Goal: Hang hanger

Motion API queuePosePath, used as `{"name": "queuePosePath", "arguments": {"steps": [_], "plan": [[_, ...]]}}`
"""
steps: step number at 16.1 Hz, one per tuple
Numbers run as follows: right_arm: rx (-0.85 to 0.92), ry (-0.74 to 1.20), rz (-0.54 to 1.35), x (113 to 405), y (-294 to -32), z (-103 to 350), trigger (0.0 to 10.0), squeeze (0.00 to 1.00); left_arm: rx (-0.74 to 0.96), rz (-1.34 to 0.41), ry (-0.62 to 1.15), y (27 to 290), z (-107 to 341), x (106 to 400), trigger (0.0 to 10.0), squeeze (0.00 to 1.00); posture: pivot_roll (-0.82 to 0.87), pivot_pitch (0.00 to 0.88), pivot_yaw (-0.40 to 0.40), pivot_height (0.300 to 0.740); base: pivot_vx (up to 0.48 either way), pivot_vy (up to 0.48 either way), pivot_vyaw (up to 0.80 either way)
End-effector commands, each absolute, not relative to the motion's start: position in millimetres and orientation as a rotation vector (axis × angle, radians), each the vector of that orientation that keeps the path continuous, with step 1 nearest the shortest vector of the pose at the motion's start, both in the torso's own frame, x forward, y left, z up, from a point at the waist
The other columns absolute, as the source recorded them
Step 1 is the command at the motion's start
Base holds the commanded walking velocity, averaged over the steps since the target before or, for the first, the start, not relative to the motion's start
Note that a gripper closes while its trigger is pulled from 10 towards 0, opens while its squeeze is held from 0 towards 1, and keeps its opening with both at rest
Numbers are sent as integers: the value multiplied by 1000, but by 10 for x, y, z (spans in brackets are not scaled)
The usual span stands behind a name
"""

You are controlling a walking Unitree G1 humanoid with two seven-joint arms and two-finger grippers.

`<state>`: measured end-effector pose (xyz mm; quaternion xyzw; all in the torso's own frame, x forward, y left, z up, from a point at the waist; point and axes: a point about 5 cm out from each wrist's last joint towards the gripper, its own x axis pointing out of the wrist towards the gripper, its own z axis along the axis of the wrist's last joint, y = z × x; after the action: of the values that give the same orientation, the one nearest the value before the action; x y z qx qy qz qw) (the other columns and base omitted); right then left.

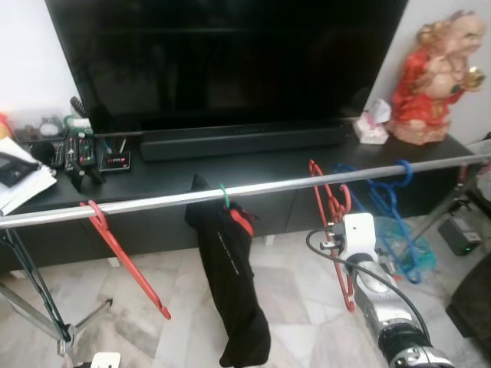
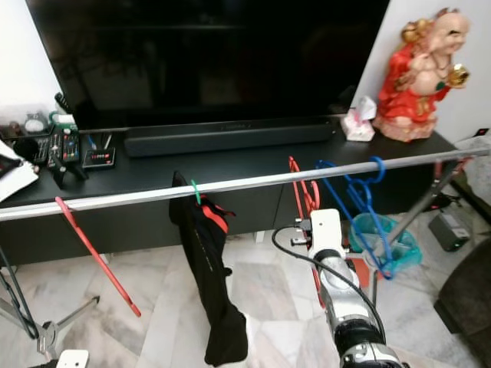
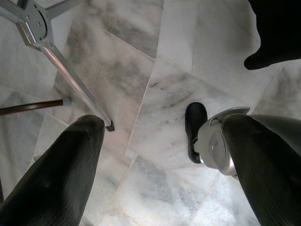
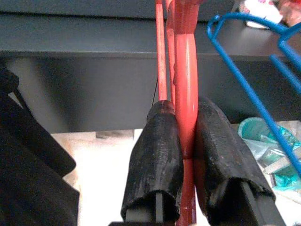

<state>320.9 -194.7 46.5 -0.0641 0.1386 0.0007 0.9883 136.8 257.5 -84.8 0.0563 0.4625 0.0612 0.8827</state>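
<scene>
Right wrist view shows the red hanger [image 4: 186, 94] pinched between the right gripper [image 4: 188, 155] fingers, its hook still below the silver rail [image 1: 230, 192]. Releasing gently, straight back, once it is hung should avoid dislodging it toward the blue hangers [image 1: 387, 195].

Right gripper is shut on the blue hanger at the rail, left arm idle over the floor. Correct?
Not quite: the right gripper is shut on the red hanger, not the blue hanger, which hangs beside it. The right wrist view shows this. The hook is still below the rail; the left gripper is idle over the floor.
</scene>
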Motion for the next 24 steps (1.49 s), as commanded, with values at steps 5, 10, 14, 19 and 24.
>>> {"name": "queuePosePath", "arguments": {"steps": [5, 10, 14, 19, 24], "plan": [[-143, 295, 0, 3420, -1956, 638, 10000, 0, 137, 105, 992, 2562, -870, 1331, 10000, 0, 22, 4, -39, 740, 0, 0, 0], [-118, 342, 1, 3609, -1853, 787, 10000, 0, 139, 106, 991, 2565, -869, 1332, 10000, 0, 33, 8, -35, 740, 0, 0, 0], [-95, 373, 12, 3714, -1774, 897, 10000, 0, 139, 109, 994, 2567, -871, 1324, 10000, 0, 41, 16, -36, 740, 0, 0, 0], [-61, 490, -4, 3658, -1798, 772, 10000, 0, 139, 108, 997, 2568, -873, 1320, 10000, 0, 41, 18, -36, 740, 0, 0, 0], [-55, 525, 18, 3634, -1789, 728, 10000, 0, 142, 104, 1002, 2576, -873, 1314, 10000, 0, 46, 21, -33, 740, 0, 0, 0]]}}
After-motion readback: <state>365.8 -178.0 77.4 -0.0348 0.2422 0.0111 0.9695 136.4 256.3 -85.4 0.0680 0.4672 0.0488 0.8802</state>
